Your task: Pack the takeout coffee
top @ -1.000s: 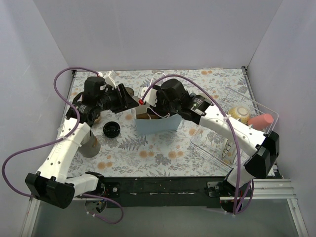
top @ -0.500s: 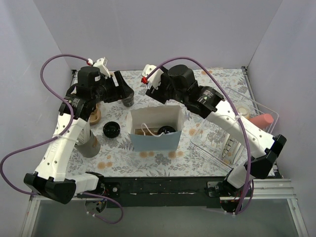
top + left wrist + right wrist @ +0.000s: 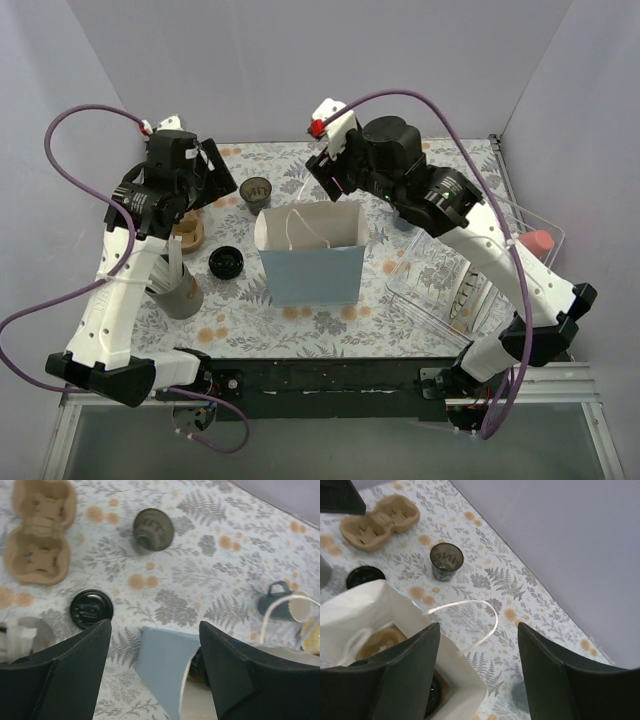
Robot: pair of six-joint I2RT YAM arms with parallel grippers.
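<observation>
Seemingly packed already.

Top view: bag (image 3: 312, 262) stands upright mid-bench (image 3: 330, 320), mouth up; can't read its inside from here. L fingers (image 3: 216, 181) and R fingers (image 3: 330, 176) hang high behind the bag, one per side. Both are spread w/ nothing between them, prob. so the bag stands free on its own. A loose black lid (image 3: 226, 262), carrier (image 3: 186, 233), dark cup (image 3: 256, 190) and grey cup (image 3: 181, 292) sit left of the bag, none touching it. Clear bin (image 3: 420, 290) is on the right.

L wrist: L fingers (image 3: 75, 670) wide apart, empty, looking down on the bag's (image 3: 165, 665) left side. Lid (image 3: 91, 609), carrier (image 3: 40, 535) and dark cup (image 3: 153, 529) lie on the bench beyond, mug (image 3: 278, 602) past the bag. One finger hides the bag's inside.

R wrist: R fingers (image 3: 555, 680) likewise spread, empty, over the bag mouth. Low inside, a round black top shows beside one finger. I take that for the coffee (image 3: 435, 695), set on the bag's floor, prob. so it stays upright. A tan thing (image 3: 380, 642) lies next to it; can't tell what. Handle (image 3: 496, 619) arcs free above the rim.
</observation>
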